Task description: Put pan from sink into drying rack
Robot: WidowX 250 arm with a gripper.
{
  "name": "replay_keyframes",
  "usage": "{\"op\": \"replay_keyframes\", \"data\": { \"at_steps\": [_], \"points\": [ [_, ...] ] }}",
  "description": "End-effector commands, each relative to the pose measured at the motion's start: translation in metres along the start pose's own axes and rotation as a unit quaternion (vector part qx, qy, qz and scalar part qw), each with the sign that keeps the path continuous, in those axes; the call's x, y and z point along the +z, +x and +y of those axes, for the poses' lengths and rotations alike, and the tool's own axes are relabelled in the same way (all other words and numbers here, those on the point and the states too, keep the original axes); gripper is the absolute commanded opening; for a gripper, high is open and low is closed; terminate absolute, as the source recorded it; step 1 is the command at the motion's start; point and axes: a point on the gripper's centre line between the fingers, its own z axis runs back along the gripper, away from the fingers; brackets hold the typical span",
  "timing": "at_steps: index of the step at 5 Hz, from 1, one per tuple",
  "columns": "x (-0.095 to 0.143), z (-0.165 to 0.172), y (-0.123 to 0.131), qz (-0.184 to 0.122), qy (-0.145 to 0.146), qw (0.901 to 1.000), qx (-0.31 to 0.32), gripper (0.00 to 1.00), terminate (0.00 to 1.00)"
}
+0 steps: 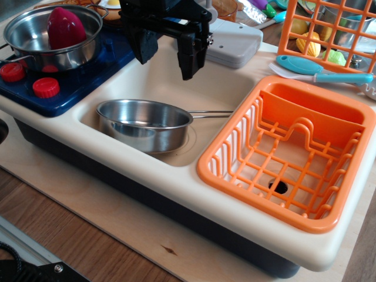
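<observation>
The pan (144,123) is a small shiny steel pan lying in the cream-white sink (167,79), with its thin wire handle (210,114) pointing right toward the drying rack. The drying rack (291,150) is a bright orange basket at the right of the sink, holding nothing. My black gripper (165,56) hangs above the back of the sink, over and behind the pan, not touching it. Its two fingers (189,56) point down with a gap between them, open and holding nothing.
A steel pot (50,35) with a dark red vegetable (64,26) stands on the blue stove (70,85) at the left, by red knobs. A blue spatula (320,69) lies behind the rack. An upright orange grid frame (326,26) stands at the back right.
</observation>
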Motion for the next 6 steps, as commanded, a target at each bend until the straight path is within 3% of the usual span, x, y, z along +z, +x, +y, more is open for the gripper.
{"op": "replay_keyframes", "data": {
  "at_steps": [1, 3, 6],
  "points": [
    [0.0, 0.0, 0.0, 0.0, 0.0, 1.0, 0.0, 1.0, 0.0],
    [0.008, -0.012, -0.022, 0.024, -0.019, 0.9995, 0.012, 1.0, 0.0],
    [-0.006, -0.023, -0.053, 0.01, -0.045, 0.9987, -0.021, 1.0, 0.0]
  ]
}}
